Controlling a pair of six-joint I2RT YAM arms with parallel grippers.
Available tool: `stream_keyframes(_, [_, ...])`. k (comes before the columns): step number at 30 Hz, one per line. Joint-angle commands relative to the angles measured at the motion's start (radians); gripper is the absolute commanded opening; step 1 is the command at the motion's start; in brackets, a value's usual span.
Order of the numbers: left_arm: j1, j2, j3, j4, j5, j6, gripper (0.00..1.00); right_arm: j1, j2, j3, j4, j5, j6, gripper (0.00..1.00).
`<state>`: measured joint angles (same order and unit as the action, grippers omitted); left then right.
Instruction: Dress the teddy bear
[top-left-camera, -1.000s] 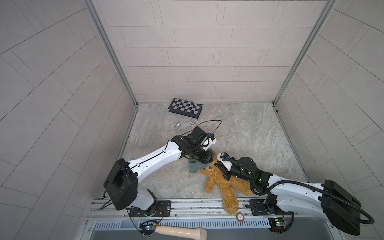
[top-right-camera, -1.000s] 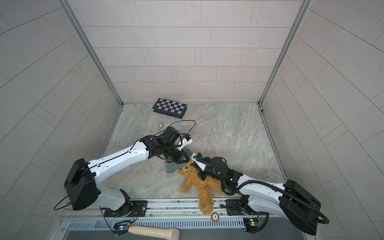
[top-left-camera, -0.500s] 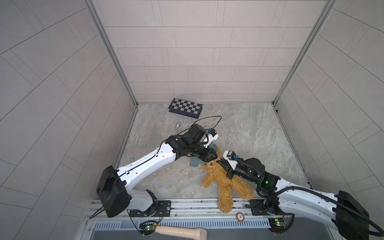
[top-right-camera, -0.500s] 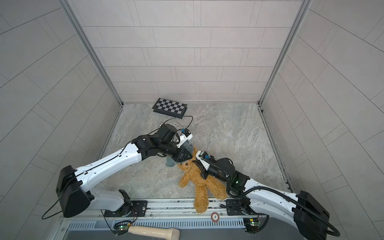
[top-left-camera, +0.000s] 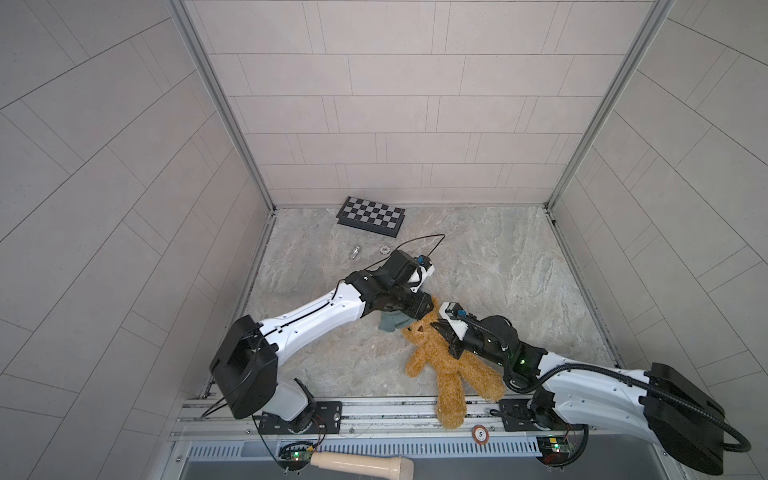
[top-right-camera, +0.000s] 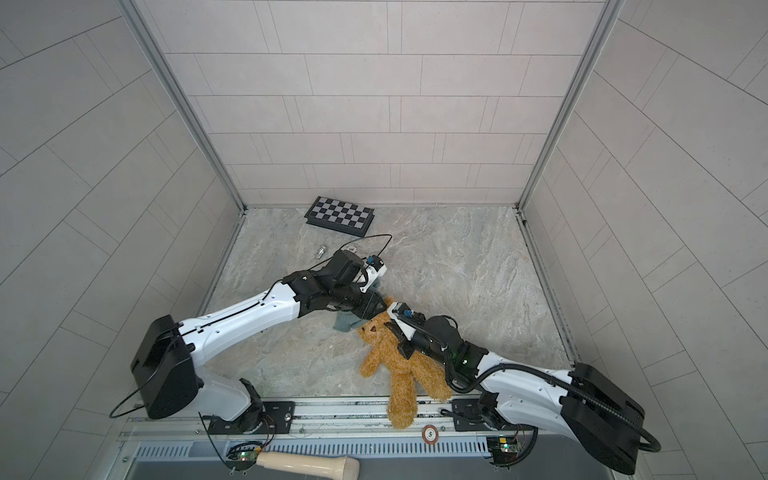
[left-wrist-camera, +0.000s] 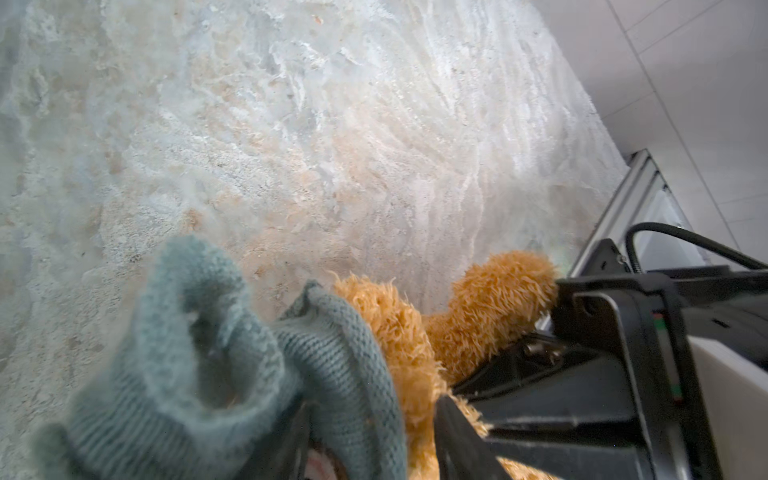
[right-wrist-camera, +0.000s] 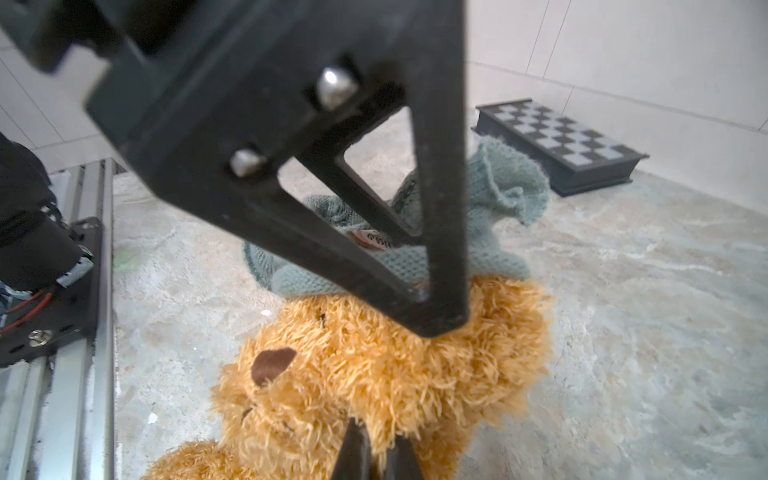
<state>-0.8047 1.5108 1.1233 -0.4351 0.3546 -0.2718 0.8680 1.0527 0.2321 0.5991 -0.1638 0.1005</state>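
Observation:
The golden-brown teddy bear (top-left-camera: 444, 365) (top-right-camera: 395, 365) lies on its back near the front, with one leg over the rail. A grey-green knitted garment (top-left-camera: 390, 322) (top-right-camera: 344, 322) (right-wrist-camera: 498, 187) is bunched at the top of its head. My left gripper (top-left-camera: 424, 309) (top-right-camera: 376, 309) (left-wrist-camera: 372, 415) sits at the bear's head, jaws open, with knit cloth (left-wrist-camera: 208, 374) and bear fur (left-wrist-camera: 399, 332) between the fingers. My right gripper (top-left-camera: 438, 330) (top-right-camera: 390, 328) (right-wrist-camera: 376, 449) is shut on a tuft of fur below the bear's face (right-wrist-camera: 374, 374).
A folded chessboard box (top-left-camera: 371, 216) lies by the back wall. A small metal piece (top-left-camera: 354, 252) and a chip (top-left-camera: 385, 249) lie in front of it. Another chip (top-left-camera: 480, 434) sits on the front rail (top-left-camera: 374, 415), and a wooden handle (top-left-camera: 361, 457) lies below it. Tiled walls enclose three sides.
The left gripper's jaws have opened from shut, and it is still at the bear's head. The right gripper keeps its pinch on the bear.

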Motion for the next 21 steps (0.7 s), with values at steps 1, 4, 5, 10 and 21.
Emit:
stream_keyframes(1, [-0.006, 0.066, 0.008, 0.009, -0.054, -0.013, 0.52, -0.007, 0.078, -0.008, 0.238, 0.014, 0.031, 0.0])
stream_keyframes(4, [-0.022, 0.113, 0.036, -0.06, -0.1, 0.008, 0.52, -0.012, 0.145, -0.003, 0.292, 0.032, 0.042, 0.0])
stream_keyframes(5, [-0.021, 0.121, 0.035, -0.073, -0.108, 0.007, 0.53, -0.012, 0.165, 0.001, 0.304, 0.038, 0.042, 0.0])
stream_keyframes(10, [-0.022, 0.168, 0.033, -0.118, -0.117, -0.004, 0.58, -0.018, 0.234, 0.006, 0.363, 0.053, 0.048, 0.0])
stream_keyframes(21, [-0.023, 0.255, 0.043, -0.146, -0.094, -0.033, 0.48, -0.017, 0.255, 0.002, 0.386, 0.086, 0.039, 0.0])
